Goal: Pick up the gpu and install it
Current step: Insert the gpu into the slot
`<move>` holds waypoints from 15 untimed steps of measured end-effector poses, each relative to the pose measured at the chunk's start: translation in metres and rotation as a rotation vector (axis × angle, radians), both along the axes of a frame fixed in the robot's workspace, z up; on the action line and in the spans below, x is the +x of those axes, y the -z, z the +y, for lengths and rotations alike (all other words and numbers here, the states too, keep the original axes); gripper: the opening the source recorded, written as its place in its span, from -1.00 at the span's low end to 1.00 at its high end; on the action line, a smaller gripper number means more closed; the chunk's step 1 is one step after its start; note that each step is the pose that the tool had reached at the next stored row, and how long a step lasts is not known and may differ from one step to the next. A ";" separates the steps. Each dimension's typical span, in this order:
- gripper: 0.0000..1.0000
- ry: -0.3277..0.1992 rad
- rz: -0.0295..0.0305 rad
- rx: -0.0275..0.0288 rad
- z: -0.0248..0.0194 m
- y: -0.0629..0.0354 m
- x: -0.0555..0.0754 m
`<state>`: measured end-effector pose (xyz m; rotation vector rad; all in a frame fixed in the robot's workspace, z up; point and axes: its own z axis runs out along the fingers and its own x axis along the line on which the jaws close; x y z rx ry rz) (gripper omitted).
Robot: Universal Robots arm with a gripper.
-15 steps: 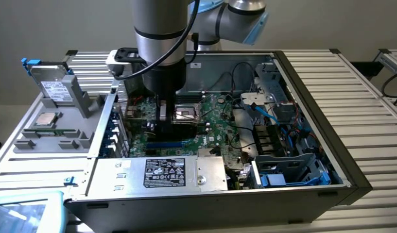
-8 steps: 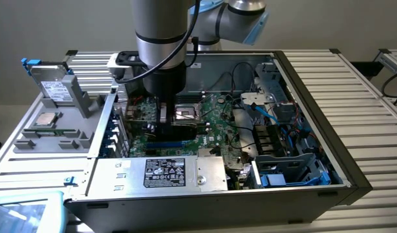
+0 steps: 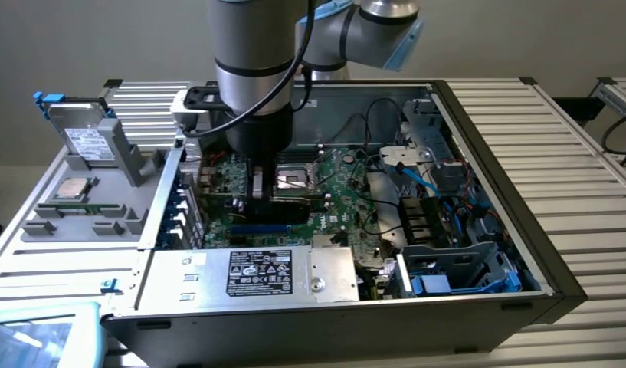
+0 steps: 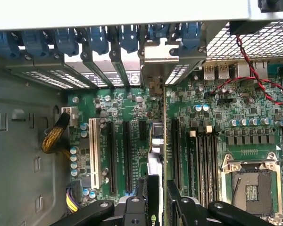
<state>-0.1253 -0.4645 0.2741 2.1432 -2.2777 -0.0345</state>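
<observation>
From where I stand, the claw reaches straight down into the open computer case. It is closed on the gpu, held on edge low over the motherboard, I'd guess so its connector faces a slot. The wrist view adds the alignment: the card sits edge-on between the fingers, parallel to the black expansion slots, with its metal bracket at the rear openings.

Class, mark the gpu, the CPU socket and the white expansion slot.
gpu [image 3: 287,208], exterior view, its black face.
CPU socket [image 4: 250,188], wrist view, its pin field.
white expansion slot [image 4: 94,150], wrist view, mid-length.
</observation>
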 end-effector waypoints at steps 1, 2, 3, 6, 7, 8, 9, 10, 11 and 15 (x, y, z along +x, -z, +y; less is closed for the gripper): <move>-0.45 0.000 0.0001 -0.0001 0.0000 0.0003 0.000; -0.45 0.000 0.0001 0.0000 0.0001 0.0005 0.000; -0.45 0.000 0.0000 0.0000 0.0002 0.0005 0.000; -0.45 0.000 -0.0001 0.0002 0.0002 0.0006 0.000; -0.45 -0.001 -0.0002 0.0002 0.0003 0.0007 0.000; -0.45 -0.001 -0.0007 0.0000 0.0005 0.0008 0.000; -0.45 -0.001 -0.0009 -0.0005 0.0007 0.0007 0.000; -0.45 -0.002 -0.0012 -0.0014 0.0007 0.0007 0.000; -0.45 -0.003 -0.0018 -0.0028 0.0011 0.0006 0.000; -0.45 -0.010 -0.0047 -0.0077 0.0025 0.0007 0.000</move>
